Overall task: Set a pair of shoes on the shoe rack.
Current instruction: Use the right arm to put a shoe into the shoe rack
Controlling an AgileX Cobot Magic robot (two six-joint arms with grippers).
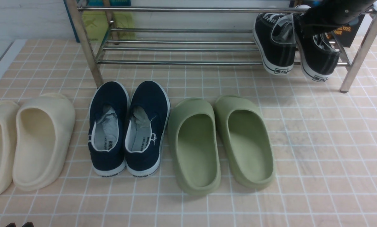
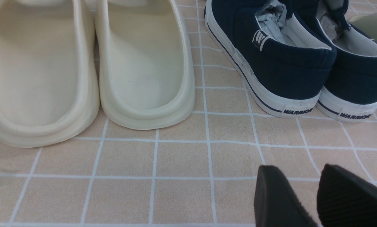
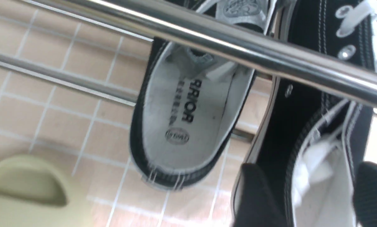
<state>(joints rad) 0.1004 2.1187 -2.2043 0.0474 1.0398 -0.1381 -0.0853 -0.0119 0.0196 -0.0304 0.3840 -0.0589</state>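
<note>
the shoe rack (image 1: 176, 62) spans the far floor. the pair of shoes (image 1: 278, 47) rests at its right end on the lower tier, toes in and heels overhanging the front bar, probably so the soles bridge the tubes. the right gripper (image 3: 314, 195) hovers at the right-hand sneaker's heel with its fingers spread wide to either side. blur makes it hard to say whether a pad touches canvas. the front view hides those fingers behind the right arm (image 1: 333, 12); only the right wrist view shows them. the left gripper (image 2: 302, 179), plain only in the left wrist view, hangs low over bare tile, fingers apart, holding nothing.
</note>
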